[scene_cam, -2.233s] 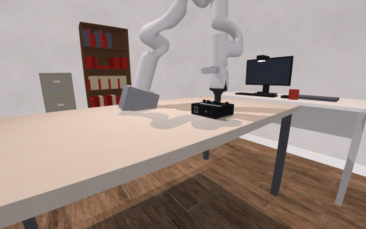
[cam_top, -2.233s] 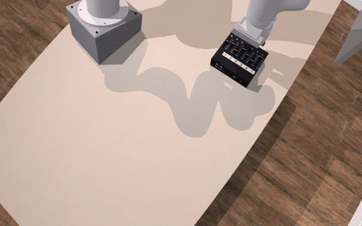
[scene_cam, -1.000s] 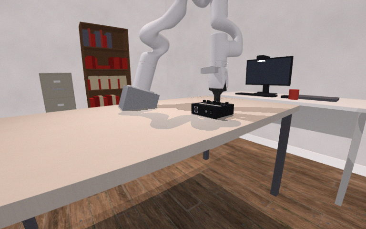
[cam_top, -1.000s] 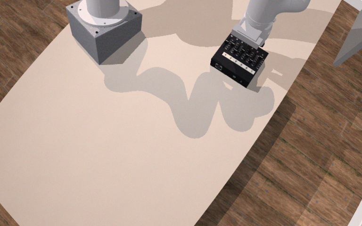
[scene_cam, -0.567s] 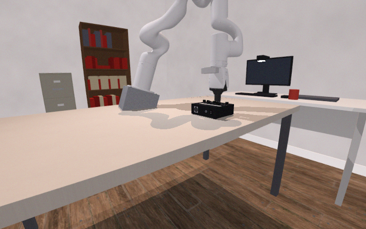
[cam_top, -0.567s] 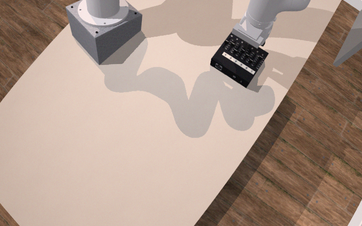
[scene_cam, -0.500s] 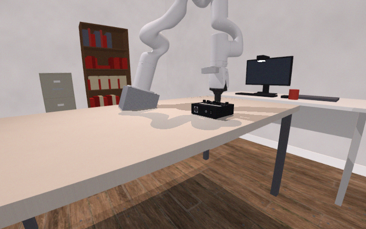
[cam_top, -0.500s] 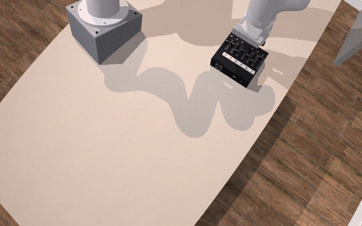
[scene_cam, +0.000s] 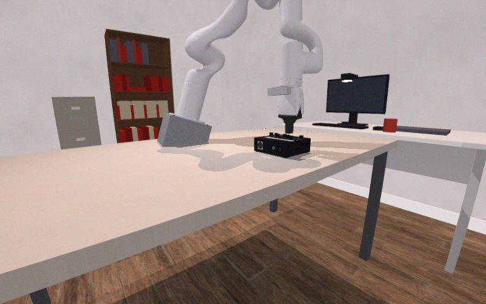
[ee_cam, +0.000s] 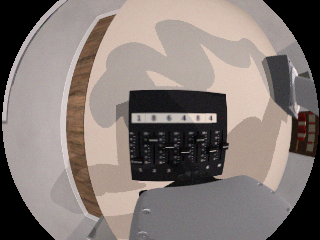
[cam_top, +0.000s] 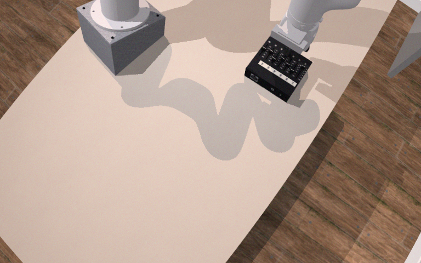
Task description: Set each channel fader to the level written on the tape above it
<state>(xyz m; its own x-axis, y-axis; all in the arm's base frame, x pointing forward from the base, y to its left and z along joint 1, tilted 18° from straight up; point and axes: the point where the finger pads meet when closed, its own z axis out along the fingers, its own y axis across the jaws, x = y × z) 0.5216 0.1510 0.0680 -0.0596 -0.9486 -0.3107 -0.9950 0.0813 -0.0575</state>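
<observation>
From the top view you see the black lighting desk [cam_top: 279,73] lying at an angle on the beige surface [cam_top: 124,170], near its far right edge. A white tape strip [cam_top: 278,73] runs across the desk, with the rows of faders [cam_top: 284,58] beyond it. The arm's wrist overhangs the fader end, so the hand itself is hidden here. The grey arm base [cam_top: 136,43] stands well apart at the far left.

In the exterior view you find the hand [scene_cam: 288,126] pointing straight down just above the far edge of the lighting desk [scene_cam: 283,145]; whether it touches a fader you cannot tell. Its fingers are fully together with nothing between them. Behind stand a bookshelf [scene_cam: 108,85], a filing cabinet [scene_cam: 74,121], a monitor [scene_cam: 357,94] and a red mug [scene_cam: 390,125].

Through the wrist view you look down on the lighting desk [ee_cam: 176,103], tape strip [ee_cam: 175,118] above the fader caps [ee_cam: 154,143], which sit at uneven heights. The written levels are small but can be read.
</observation>
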